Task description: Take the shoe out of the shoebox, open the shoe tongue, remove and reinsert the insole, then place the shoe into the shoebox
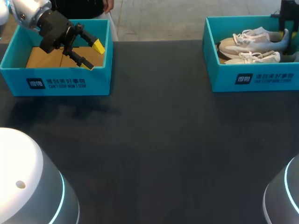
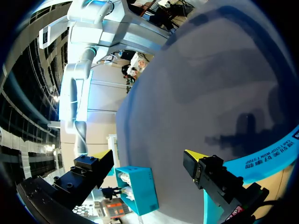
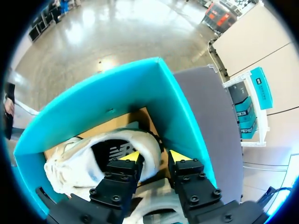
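Spread wide and pinching nothing: the left gripper [image 1: 93,56], hanging over an open teal box [image 1: 70,81] with a bare cardboard floor, above the corner nearest the middle of the table [image 1: 163,140]. From the left wrist, yellow tips far apart, that box's printed rim just under one finger, dark tabletop stretching ahead. Well ahead of the tips and between them, small at this range, the shoebox [image 2: 140,186] with something white inside.

Down inside that shoebox, close beside one teal wall: the right gripper [image 3: 154,156], parted only a little. One fingertip [image 3: 132,156] over the dark opening of the shoe [image 3: 79,163], the other outside the heel, next to the wall, with the heel rim between the two. A sliver of cardboard showing between heel and outer finger, so straddling the heel, not pinching it. Toe end lying away from the gripper, white laces bunched up ahead of it. Directly under the gripper, part of a second shoe [image 3: 154,198], also pale.

From the head view, both shoes side by side in the shoebox, heels toward the right gripper's end, toes away from it. Right gripper mostly hidden there at the box's far end. Shoebox and teal box well apart, with the left gripper over the latter.
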